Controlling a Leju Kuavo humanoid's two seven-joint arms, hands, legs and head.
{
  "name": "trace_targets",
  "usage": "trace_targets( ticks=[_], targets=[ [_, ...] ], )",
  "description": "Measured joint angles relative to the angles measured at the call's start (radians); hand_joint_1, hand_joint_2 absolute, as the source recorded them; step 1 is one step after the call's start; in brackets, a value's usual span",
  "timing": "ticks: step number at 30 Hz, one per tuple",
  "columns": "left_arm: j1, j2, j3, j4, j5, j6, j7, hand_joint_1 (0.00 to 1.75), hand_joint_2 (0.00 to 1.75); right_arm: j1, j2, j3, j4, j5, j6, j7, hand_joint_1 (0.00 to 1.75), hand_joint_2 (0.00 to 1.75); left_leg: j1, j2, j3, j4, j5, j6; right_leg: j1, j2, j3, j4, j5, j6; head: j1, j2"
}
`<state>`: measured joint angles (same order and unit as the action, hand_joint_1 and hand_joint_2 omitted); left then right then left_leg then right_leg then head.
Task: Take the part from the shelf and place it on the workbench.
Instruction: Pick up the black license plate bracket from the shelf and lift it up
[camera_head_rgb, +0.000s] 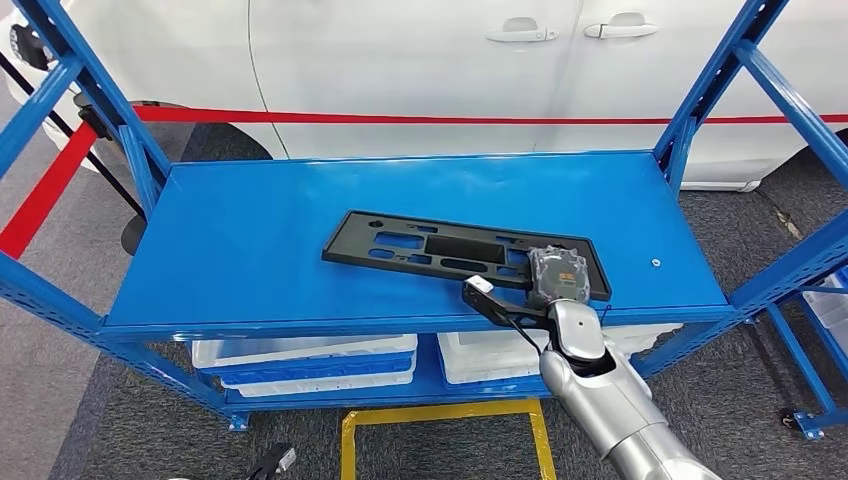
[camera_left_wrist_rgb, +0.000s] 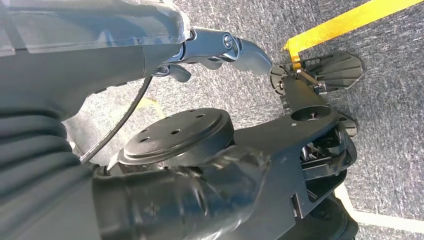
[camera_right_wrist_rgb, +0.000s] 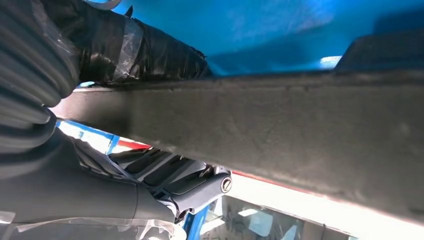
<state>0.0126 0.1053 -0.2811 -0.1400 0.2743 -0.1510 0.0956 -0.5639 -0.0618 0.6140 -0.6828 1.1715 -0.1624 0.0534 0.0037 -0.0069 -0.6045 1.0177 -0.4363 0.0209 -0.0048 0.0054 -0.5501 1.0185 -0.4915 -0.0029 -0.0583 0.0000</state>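
While gripped — part (camera_head_rgb: 440, 247) in right hand (camera_head_rgb: 556, 275)

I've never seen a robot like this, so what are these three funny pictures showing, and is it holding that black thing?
The big picture is what the robot sees from its head. The silver arm ends in its right hand, which reaches over the near right end of a flat black part lying on a blue shelf. The other two pictures come from small cameras at its wrists. In the right wrist one, the part's edge runs between the thumb and the dark fingers, so the hand seems to be gripping it. The left hand hangs down over grey carpet, and I can't tell how its fingers sit.
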Motion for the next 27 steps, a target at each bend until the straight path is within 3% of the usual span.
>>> trace_targets(
  ticks=[19,27],
  targets=[
    [0.005,-0.003,0.024,0.000,0.071,0.053,-0.024,0.00,1.75,0.116,-0.016,-0.014,-0.224,-0.056,0.008,-0.052,1.75,1.75,0.000,0.000,-0.004,0.000,0.000,0.000,0.000,0.000,-0.004,0.000,0.000,0.000,0.000,0.000],
    [0.007,-0.005,0.033,0.000,0.078,0.031,-0.008,0.00,1.75,0.140,-0.044,-0.018,-0.343,-0.077,-0.017,-0.088,1.75,1.75,0.000,0.000,-0.005,0.000,0.000,0.000,-0.001,0.000,-0.005,0.000,0.000,0.000,0.000,0.000]
  ],
)
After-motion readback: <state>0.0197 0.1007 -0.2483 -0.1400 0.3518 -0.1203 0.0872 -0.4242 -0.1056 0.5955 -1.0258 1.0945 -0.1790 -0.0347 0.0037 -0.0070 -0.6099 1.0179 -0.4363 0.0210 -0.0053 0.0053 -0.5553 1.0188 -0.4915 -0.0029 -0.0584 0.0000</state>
